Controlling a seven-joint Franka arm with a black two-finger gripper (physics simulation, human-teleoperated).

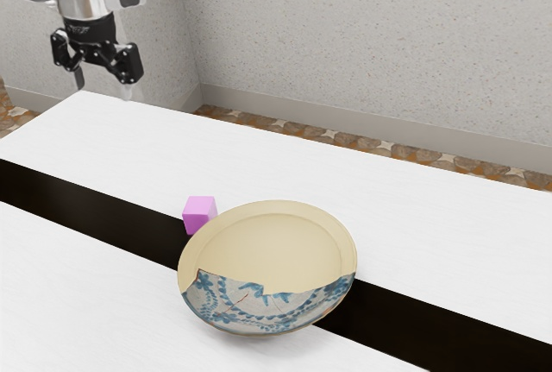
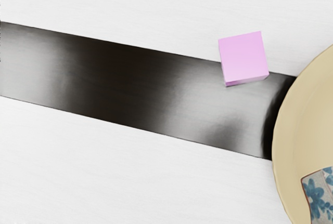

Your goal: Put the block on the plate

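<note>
Pictured at the back: pale, speckled walls [image 1: 371, 61], meeting in a corner above a stone-patterned floor [image 1: 241, 118]. In front, a white table [image 1: 414, 225], crossed by a long dark band [image 1: 112, 221], glossy in the wrist view. At the exterior view's upper left, the robot arm [image 1: 86, 1], in white and grey. On the table, a round plate [image 1: 276, 247], cream with a patch of blue floral pattern. Straddles the dark band and reaches onto white on both sides. At the arm's end, the black gripper [image 1: 103, 92]. Points downward with fingers spread wide and holds nothing. Smallest of all, a pink block [image 2: 243, 55]. Sits on the table just beside the plate, apart from its rim, partly on the dark band and partly on white, well apart from the gripper.
</note>
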